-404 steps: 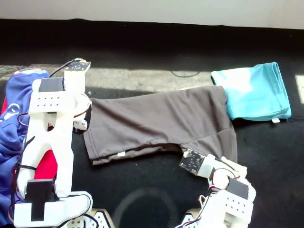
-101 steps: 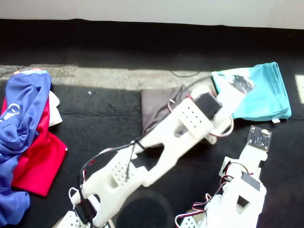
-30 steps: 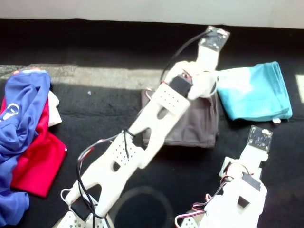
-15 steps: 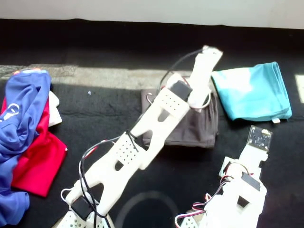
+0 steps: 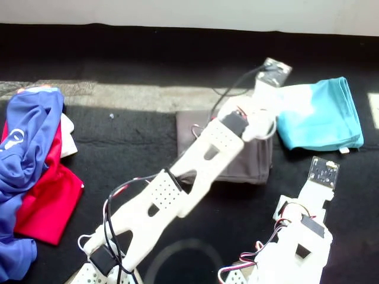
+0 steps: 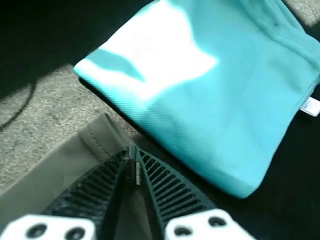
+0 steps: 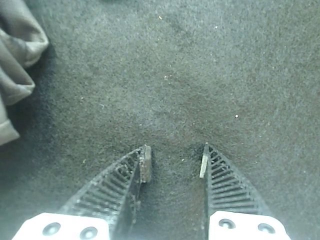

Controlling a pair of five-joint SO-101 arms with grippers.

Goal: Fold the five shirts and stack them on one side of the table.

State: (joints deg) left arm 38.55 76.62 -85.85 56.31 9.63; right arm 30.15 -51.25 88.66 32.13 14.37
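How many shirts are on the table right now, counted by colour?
Teal shirt, folded: 1
Grey shirt, folded: 1
Blue shirt, unfolded: 1
Red shirt, unfolded: 1
White garment, mostly hidden in the pile: 1
Total: 5

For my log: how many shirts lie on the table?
4: blue shirt over red shirt at left, grey shirt folded centre, teal shirt folded right. White cloth there may be a fifth.
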